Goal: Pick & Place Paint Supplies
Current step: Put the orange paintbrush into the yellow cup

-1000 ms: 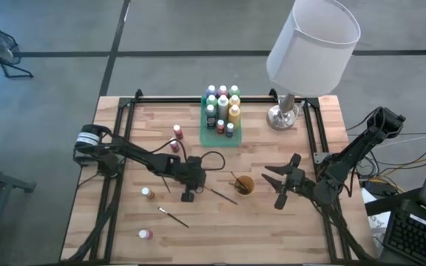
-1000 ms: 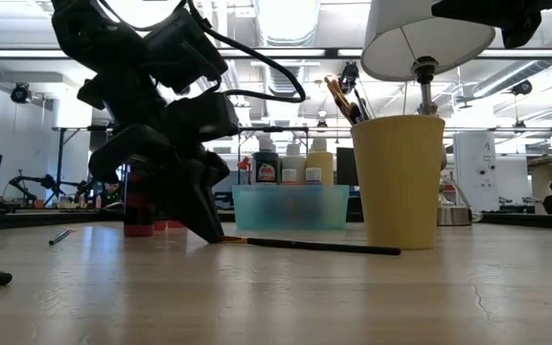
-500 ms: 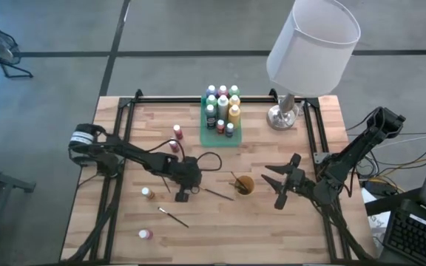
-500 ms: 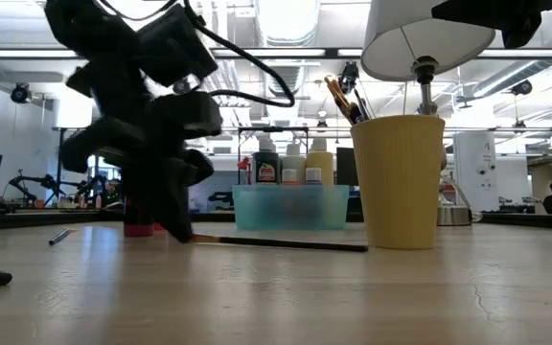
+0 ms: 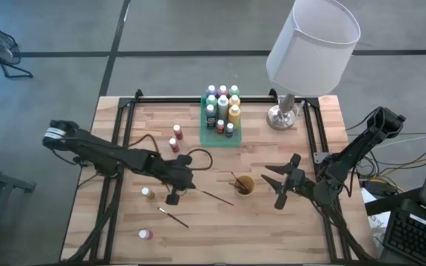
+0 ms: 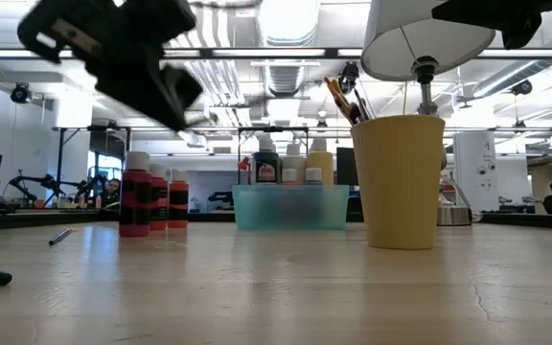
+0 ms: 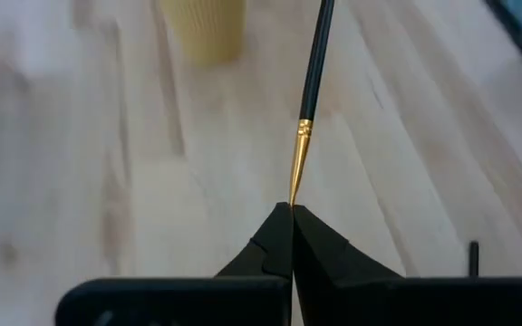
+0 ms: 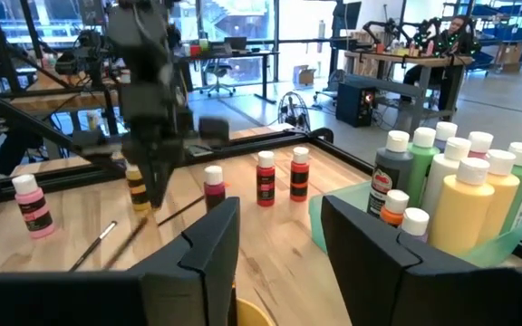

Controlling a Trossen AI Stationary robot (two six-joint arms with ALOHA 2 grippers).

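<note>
Left gripper (image 5: pixel 174 193) at table centre, jaws together, clamped on tip of thin dark-handled paintbrush (image 7: pixel 309 100), lifted off wood; handle runs toward 3 o'clock, at ribbed orange-yellow cup (image 5: pixel 244 185). Right gripper (image 5: pixel 271 185) just past cup at 3 o'clock, jaws apart, holding nothing. Loose paint bottles (image 5: pixel 173 138) at 11 o'clock of left gripper. Translucent green rectangular tray (image 5: pixel 205 137) of bottles at 12 o'clock, far edge.

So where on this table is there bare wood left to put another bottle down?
Bare wood lies between the green tray and the lamp base, and along the near edge right of the pink bottle. It is crowded around the left gripper, its paintbrush, the yellow cup and the loose red bottles.
</note>
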